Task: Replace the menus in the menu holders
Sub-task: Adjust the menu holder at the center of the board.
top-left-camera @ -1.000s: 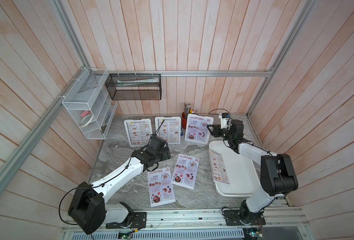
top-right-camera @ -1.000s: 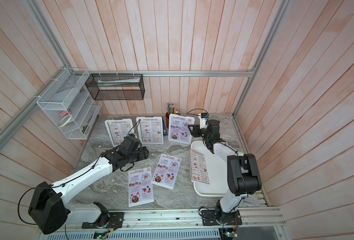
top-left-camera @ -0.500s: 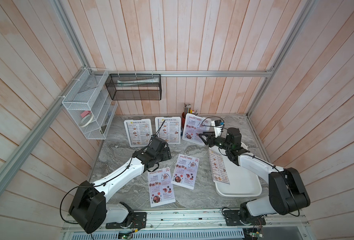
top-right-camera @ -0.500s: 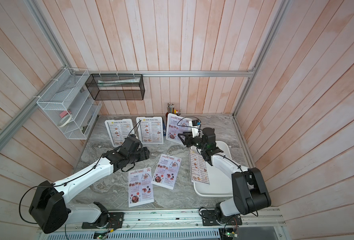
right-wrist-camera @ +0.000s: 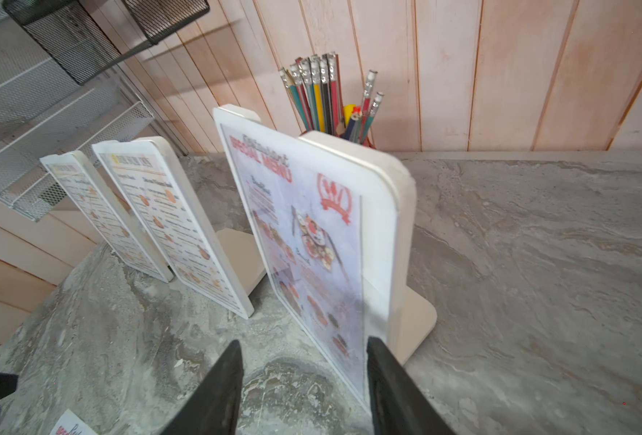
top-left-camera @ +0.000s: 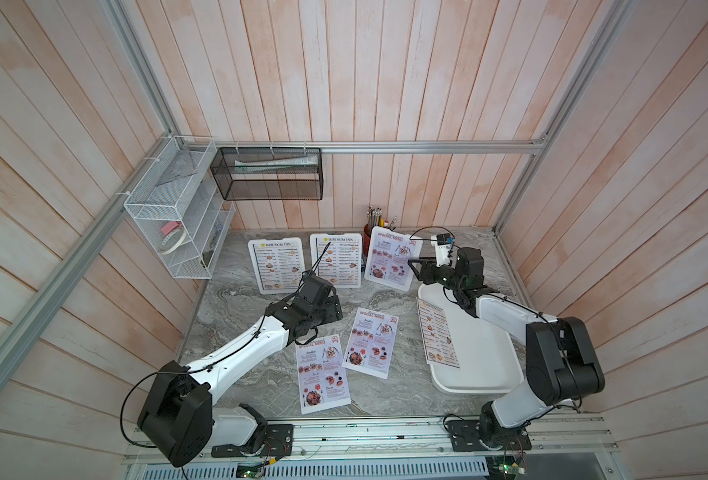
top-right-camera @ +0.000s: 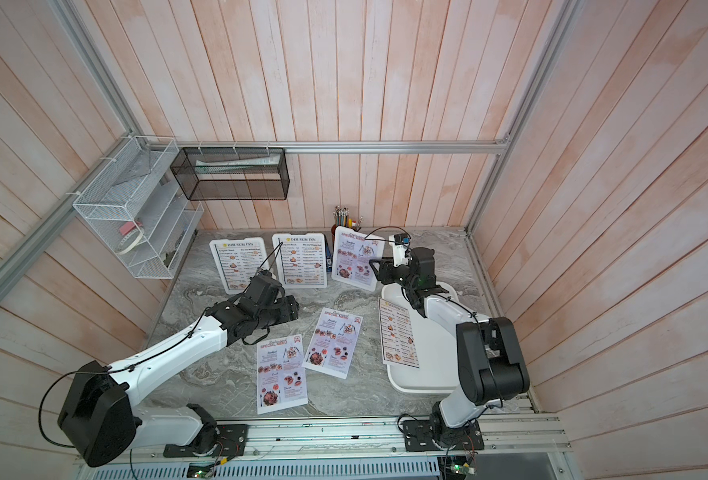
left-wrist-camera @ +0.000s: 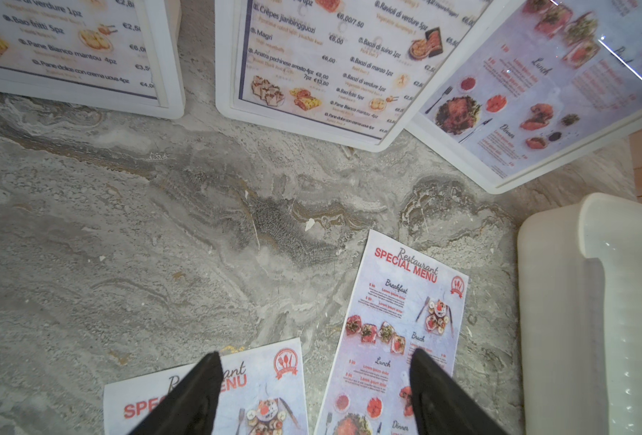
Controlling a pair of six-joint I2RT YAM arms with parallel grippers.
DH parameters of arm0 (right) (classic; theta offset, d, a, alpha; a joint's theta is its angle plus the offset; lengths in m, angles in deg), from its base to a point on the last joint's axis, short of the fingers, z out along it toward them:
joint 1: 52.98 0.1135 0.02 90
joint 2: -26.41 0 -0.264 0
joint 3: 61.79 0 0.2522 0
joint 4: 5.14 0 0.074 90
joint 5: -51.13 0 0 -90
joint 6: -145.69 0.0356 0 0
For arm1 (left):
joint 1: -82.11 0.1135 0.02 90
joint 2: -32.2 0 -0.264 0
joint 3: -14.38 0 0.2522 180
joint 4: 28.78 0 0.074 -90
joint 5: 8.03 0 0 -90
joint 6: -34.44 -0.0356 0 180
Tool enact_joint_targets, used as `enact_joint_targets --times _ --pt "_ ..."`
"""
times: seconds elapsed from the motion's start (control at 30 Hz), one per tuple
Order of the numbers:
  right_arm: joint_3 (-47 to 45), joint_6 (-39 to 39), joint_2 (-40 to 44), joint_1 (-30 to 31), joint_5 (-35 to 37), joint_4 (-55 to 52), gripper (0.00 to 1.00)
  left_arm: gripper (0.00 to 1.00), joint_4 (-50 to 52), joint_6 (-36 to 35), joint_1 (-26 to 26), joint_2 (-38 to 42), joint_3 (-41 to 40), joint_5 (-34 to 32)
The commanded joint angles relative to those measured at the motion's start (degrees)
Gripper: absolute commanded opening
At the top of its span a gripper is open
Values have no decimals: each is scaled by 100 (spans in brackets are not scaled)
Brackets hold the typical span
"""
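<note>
1. The right-hand menu holder (top-left-camera: 392, 257), showing a red "SPECIAL MENU" sheet, stands upright directly ahead of the right gripper (top-left-camera: 414, 268). In the right wrist view its near lower corner sits between the jaws, close by one finger (right-wrist-camera: 391, 376) and well clear of the other.
2. Those jaws are apart and clamp nothing; whether the near finger touches the frame cannot be told.
3. Past that holder, farther from the right gripper, stand the middle menu holder (top-left-camera: 335, 259) and the far menu holder (top-left-camera: 275, 266), both showing "DIM SUM INN".
4. The left gripper (left-wrist-camera: 315, 352) hovers with its jaws wide apart and empty. Beneath its fingertips lie two loose SPECIAL MENU sheets (left-wrist-camera: 398, 320) (left-wrist-camera: 259, 395).
5. Behind the right gripper, toward its arm's base, a DIM SUM INN sheet (top-left-camera: 437, 334) lies along the edge of the white tray (top-left-camera: 485, 357).
6. A pencil cup (right-wrist-camera: 334, 98) stands beyond the right-hand holder.
</note>
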Motion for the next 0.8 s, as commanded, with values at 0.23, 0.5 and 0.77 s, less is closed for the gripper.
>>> enact_joint_targets --times 0.23,0.5,0.77 --pt "416 -160 -714 -100 -1457 886 55 81 -54 -35 -17 187 -105 -25" --pt "-35 -63 -177 118 -1721 1102 52 81 -68 -46 -18 136 -105 -51" --pt "-531 -189 445 280 -1143 935 50 81 -59 -46 -19 127 -93 -38"
